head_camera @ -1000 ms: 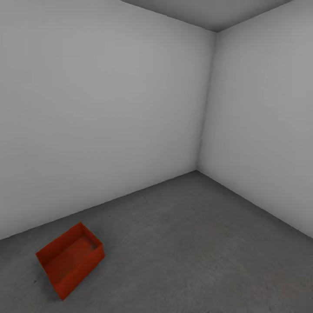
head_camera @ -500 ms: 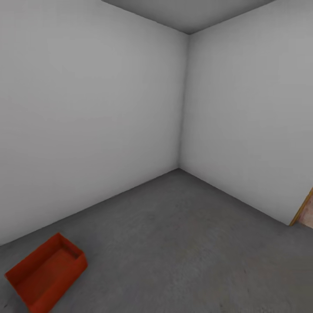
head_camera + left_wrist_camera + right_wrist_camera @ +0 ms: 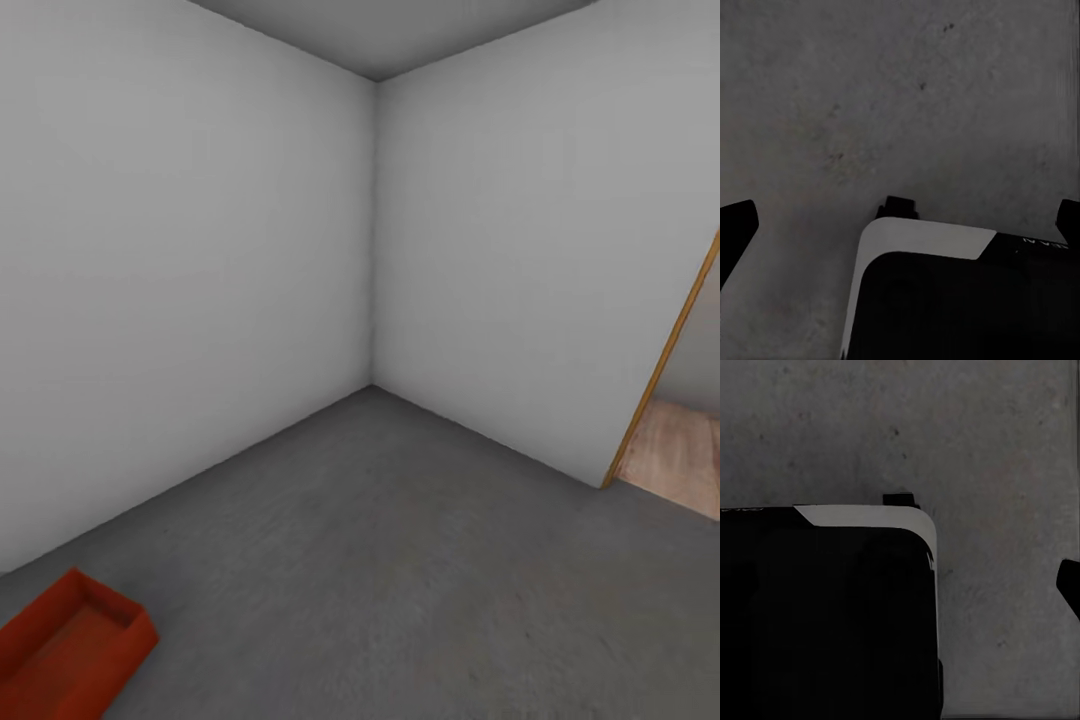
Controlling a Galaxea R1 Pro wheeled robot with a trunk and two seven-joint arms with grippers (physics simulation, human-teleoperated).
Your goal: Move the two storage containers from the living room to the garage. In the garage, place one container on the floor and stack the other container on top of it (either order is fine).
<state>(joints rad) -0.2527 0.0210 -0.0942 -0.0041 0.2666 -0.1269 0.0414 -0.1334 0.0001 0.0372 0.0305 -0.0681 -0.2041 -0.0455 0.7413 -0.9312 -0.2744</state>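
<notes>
Down at the wrists first: the left gripper hangs over bare concrete floor with its two dark fingertips set far apart at either edge of the picture and nothing between them, so it is spread wide and empty. On the other arm the right gripper is harder to read, one dark fingertip poking in at the edge and the rest hidden behind the robot's own black-and-white base, so I cannot tell how wide it stands. Up to the head camera now, and there is one storage container, red-orange, open top up, sitting flat on the garage floor near the left wall, cut off by the near left corner of the picture. Beyond it lies grey concrete running to the far corner of the white room. Over on the right a wood-framed doorway opens onto light wood planks. With one box down and no second in sight, the job looks like going back for the other. The sound play: line the base up square with that doorway before rolling, keep both arms tucked clear of the frame, and remember where the grounded box sits for stacking.
</notes>
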